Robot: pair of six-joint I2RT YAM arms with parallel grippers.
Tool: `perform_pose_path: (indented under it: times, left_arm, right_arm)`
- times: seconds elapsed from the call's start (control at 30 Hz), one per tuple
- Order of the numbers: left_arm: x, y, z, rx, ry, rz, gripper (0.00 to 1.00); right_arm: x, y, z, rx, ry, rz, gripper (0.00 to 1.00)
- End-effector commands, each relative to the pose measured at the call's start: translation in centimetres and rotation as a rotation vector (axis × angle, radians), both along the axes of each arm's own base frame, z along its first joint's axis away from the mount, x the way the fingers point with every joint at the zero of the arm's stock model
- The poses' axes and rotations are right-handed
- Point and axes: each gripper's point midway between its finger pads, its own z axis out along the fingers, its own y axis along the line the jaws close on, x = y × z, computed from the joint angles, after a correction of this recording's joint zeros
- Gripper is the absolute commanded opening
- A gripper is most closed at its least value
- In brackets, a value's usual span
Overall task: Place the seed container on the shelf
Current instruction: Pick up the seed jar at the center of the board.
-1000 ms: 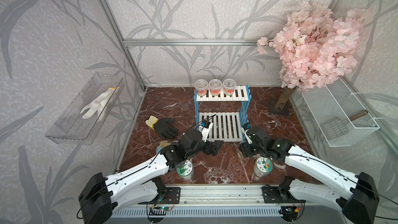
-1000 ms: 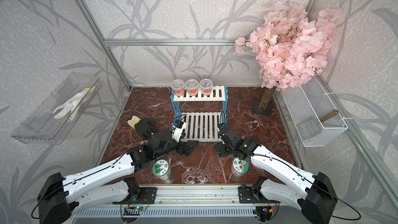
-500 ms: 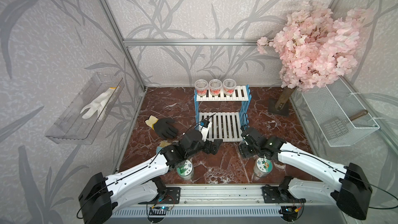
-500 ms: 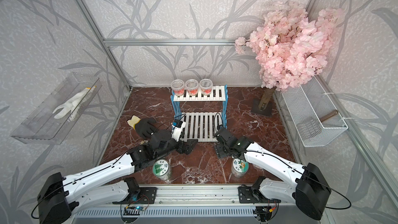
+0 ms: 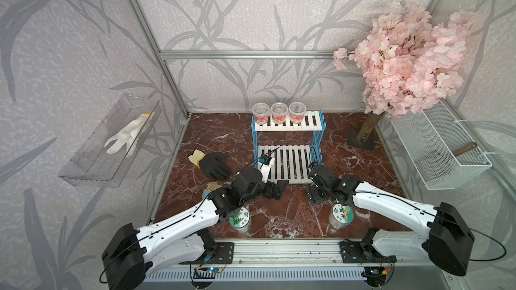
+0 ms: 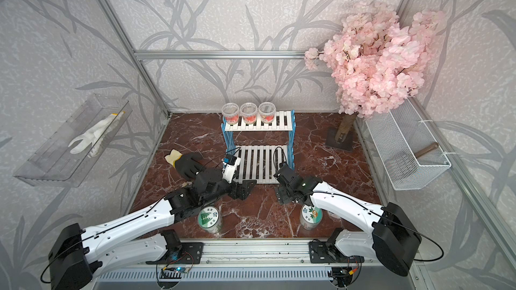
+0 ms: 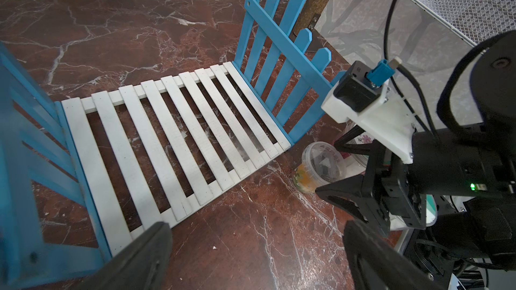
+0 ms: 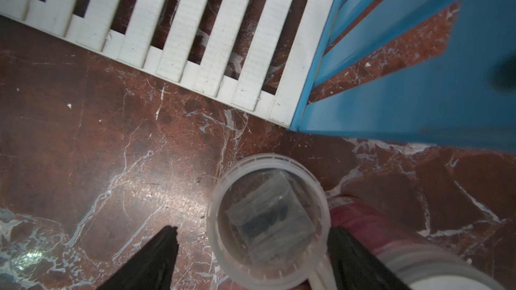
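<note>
The seed container (image 8: 268,218) stands upright on the marble floor, just off the front corner of the shelf (image 5: 287,163) on my right arm's side, near the lower tier but not on it. It is a small clear tub with a snap lid and what looks like a small packet inside.

My right gripper (image 8: 252,231) hangs over it with its jaws spread. The tub sits between them, one finger well clear and the other close against its far side. My left gripper (image 5: 275,188) is spread wide and empty in front of the lower slats.

I judge the tub very light and thin-walled, so it would flex under a hard squeeze, and the plastic looks smooth and slippery. I'd take it across the side wall just under the lid rim, where the rim gives the pads a stop. A gentle squeeze should do.

A bigger jar with a red label (image 8: 371,227) stands just beside it, which leaves that finger little room. The upper tier already holds three similar tubs (image 5: 277,112) and has bare slats at its other end.
</note>
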Motion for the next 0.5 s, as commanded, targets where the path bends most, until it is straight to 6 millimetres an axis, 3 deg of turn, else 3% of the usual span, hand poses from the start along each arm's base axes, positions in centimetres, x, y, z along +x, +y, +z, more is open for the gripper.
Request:
perform_pose_path:
  times: [0.0,0.47]
  left_arm:
    - [0.0,0.2,0.4,-0.004,-0.023,0.007,1.0]
    - [0.2,0.3,0.6,-0.005,-0.038,0.015,1.0]
  right_arm:
    - [-0.2,-0.1,-0.3,-0.024,0.02,-0.004,0.88]
    - [-1.5,3.5,0.4,0.147,0.09,0.096,0.88]
